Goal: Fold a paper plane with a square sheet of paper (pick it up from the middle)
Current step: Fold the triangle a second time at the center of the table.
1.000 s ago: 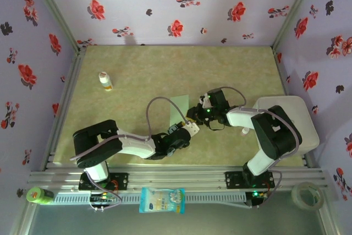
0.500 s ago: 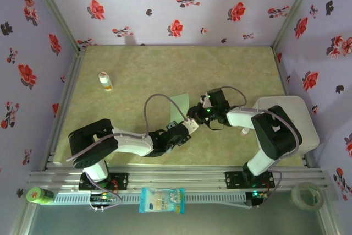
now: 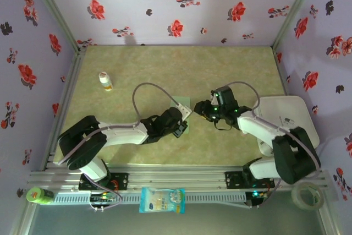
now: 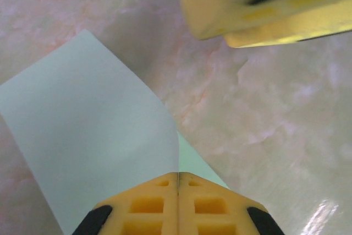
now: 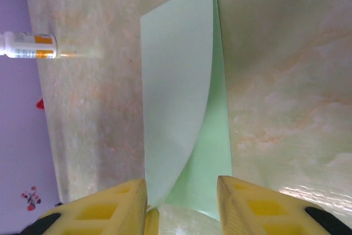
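1. Pinching its two yellow fingers flat together, the left gripper (image 4: 177,179) clamps one edge of the square sheet of paper (image 4: 93,136). The sheet bows up and away just ahead of its tips.
2. The right gripper (image 5: 180,184) stands partly open. Its fingers sit either side of the sheet's near end, with a gap beside the paper and no grip on it.
3. Ahead of the right gripper, the pale green sheet curls over onto itself.
4. Seen from above, the two grippers face each other closely, with the sheet beneath the left one on the tan table (image 3: 165,70).
5. A small white bottle (image 5: 27,46) lies well apart, ahead and to the left of the right gripper.
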